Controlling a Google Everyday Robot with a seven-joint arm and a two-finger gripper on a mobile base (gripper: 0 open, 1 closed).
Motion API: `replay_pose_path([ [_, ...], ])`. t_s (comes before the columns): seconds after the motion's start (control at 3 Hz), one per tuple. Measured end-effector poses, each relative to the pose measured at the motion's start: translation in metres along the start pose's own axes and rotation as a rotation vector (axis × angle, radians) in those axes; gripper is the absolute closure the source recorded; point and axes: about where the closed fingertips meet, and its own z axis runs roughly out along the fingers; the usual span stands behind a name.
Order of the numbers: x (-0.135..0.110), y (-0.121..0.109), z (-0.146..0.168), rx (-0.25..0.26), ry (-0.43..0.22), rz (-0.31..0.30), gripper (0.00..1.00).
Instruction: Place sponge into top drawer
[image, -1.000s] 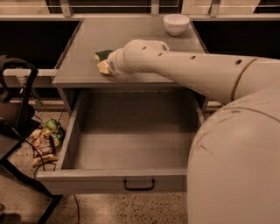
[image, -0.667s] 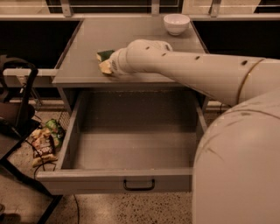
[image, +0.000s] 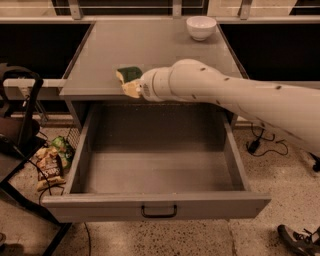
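The sponge (image: 128, 76), pale yellow with a dark green top, sits tilted at the tip of my gripper (image: 132, 88), just over the front edge of the grey cabinet top (image: 150, 45). The gripper is shut on the sponge and is mostly hidden behind my white wrist and arm, which reaches in from the right. The top drawer (image: 100, 206) is pulled fully open below, with its black bar handle (image: 159, 211) at the centre of the front panel. The drawer's inside is bare.
A white bowl (image: 201, 27) stands at the back right of the cabinet top. Snack bags (image: 50, 162) and a black frame (image: 25, 115) are on the floor to the left. Cables (image: 260, 140) and a shoe (image: 300, 240) lie to the right.
My gripper has moved with the sponge toward the front edge of the cabinet top and slightly right. The drawer and bowl have not moved.
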Motion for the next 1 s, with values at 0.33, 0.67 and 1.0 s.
replay_pose_path([
  [0.33, 0.022, 0.026, -0.031, -0.081, -0.002, 0.020, 1.00],
  [0.67, 0.043, 0.063, -0.064, -0.164, -0.018, 0.012, 1.00],
  [1.0, 0.059, 0.101, -0.097, -0.258, -0.041, -0.019, 1.00],
])
